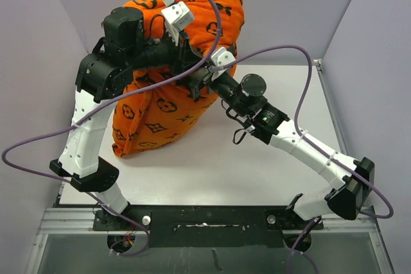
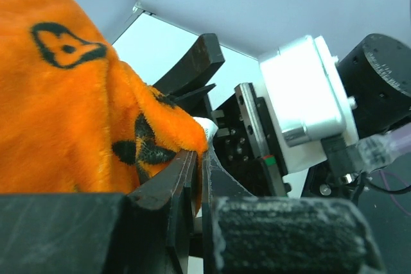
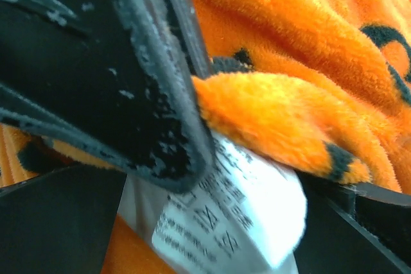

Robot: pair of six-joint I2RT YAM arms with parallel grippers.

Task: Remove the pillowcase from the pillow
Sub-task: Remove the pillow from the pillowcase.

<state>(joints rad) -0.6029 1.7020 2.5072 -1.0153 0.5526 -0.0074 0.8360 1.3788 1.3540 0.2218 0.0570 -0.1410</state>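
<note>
The pillowcase [image 1: 160, 117] sits upper centre of the overhead frame: plush, soft, light. My left claw [image 2: 194, 174] is pressed together, pinching its hem. My right claw [image 3: 270, 181] stands spread around a fold beside the care label [image 3: 225, 219]. The pillow is apparently hidden inside; take hold at the open hem

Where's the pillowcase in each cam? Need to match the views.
Top external: pillowcase upper centre-left, partly behind both arms.
Left wrist: pillowcase fills the left half.
Right wrist: pillowcase fills the upper right, close up.
Shared landmark: its black motifs on orange plush.
</note>
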